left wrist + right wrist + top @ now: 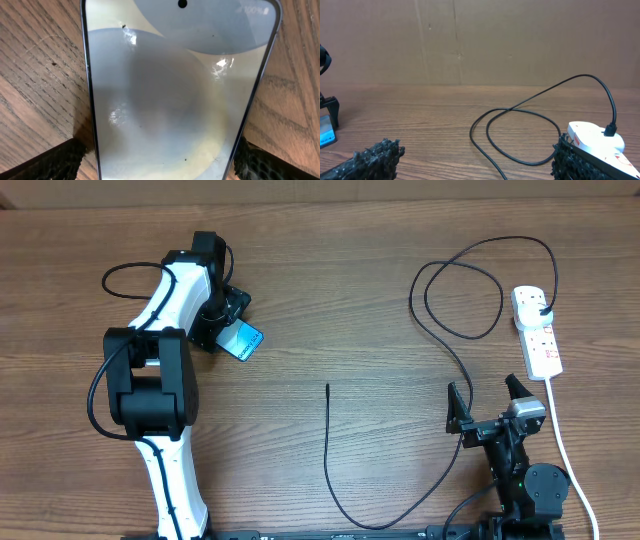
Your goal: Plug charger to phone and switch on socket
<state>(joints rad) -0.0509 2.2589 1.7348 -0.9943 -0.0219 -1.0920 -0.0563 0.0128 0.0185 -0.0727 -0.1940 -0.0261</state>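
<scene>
Phone point(243, 340): slim, dark-edged, blue screen

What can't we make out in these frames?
- Phone port: too small overhead; left wrist view cuts it off.
- Socket switch state: too small overhead; right wrist view crops it.
- Charger tip shape: too small overhead.

Faint "100%" on phone point(175, 100) screen corner; rest unreadable

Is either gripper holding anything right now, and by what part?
The right gripper holds nothing. The left gripper straddles the phone across its long edges; it is open, not gripping.
</scene>
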